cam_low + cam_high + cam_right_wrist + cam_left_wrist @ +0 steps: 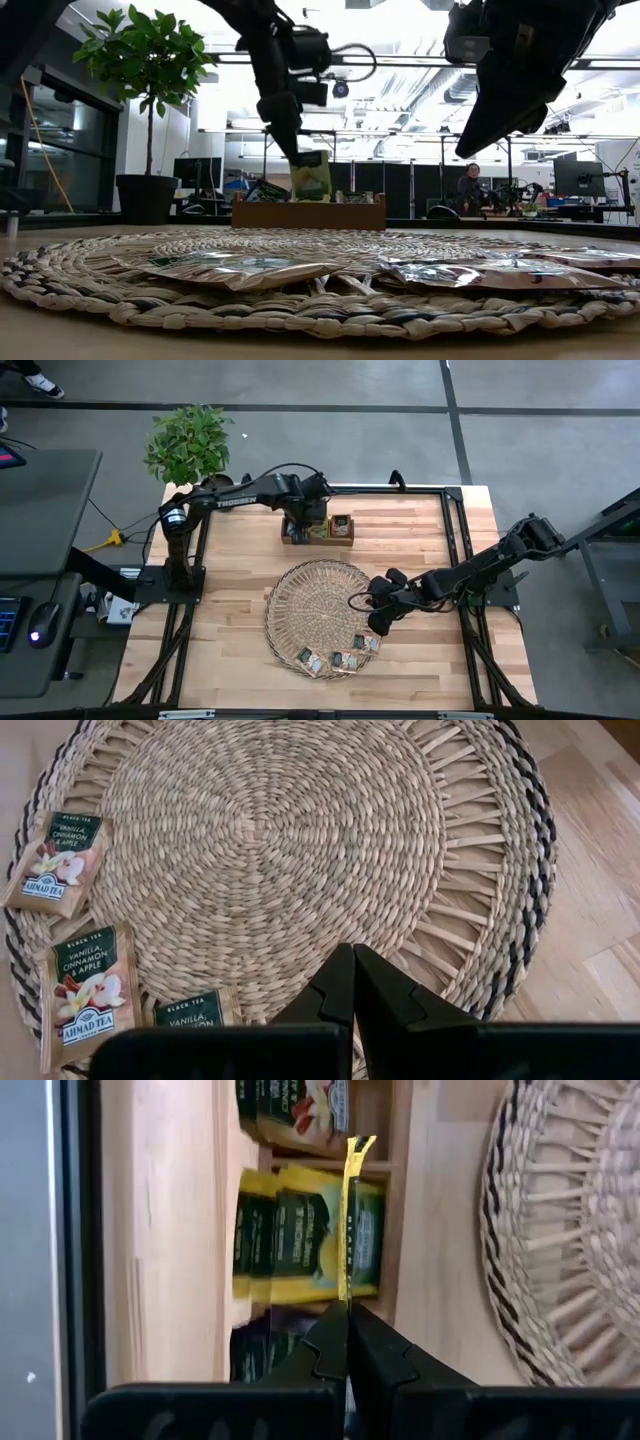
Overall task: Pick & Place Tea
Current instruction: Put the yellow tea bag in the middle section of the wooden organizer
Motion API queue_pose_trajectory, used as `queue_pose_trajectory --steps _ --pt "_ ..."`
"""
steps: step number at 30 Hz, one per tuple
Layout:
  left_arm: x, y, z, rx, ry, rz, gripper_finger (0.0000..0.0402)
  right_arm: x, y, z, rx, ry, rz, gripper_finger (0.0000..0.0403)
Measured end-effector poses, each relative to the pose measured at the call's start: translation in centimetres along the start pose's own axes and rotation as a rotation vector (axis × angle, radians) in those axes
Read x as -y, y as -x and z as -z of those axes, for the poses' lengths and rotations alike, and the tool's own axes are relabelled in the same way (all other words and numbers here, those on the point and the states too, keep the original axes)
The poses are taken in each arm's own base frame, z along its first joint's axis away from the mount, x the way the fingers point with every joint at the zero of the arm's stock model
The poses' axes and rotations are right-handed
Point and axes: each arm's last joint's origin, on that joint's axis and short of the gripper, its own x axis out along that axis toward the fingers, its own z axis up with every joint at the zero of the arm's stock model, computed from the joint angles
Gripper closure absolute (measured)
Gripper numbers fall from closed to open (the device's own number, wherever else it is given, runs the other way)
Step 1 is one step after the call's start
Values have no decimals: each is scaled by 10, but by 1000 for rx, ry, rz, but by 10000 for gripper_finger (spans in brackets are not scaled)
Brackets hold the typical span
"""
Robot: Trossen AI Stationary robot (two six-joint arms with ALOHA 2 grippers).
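Observation:
At the table's far middle stands a wooden box with tea sachets in it. My left gripper is over that box, shut on a yellow-green sachet. A round woven tray lies at mid-table. Several sachets lie flat along its near edge, and the right wrist view shows some of them. My right gripper hovers shut with nothing in it, above the tray's right part. My left gripper pinches the sachet's top edge between its two fingers, coming steeply from above. The left wrist view shows the sachet edge-on, reaching out past the fingertips. It hangs upright below the fingers, its lower edge about level with the box's rim.
A potted plant stands beyond the table's far left corner. A black frame runs along the table's edges. Bare wood lies left of the tray and between the tray and the box.

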Motion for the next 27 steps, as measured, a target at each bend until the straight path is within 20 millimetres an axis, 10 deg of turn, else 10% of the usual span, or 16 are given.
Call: queue_pose_trajectory --steps 27 --pt "-4 -10 1 4 32 48 401 0 0 0 2 -2 -3 402"
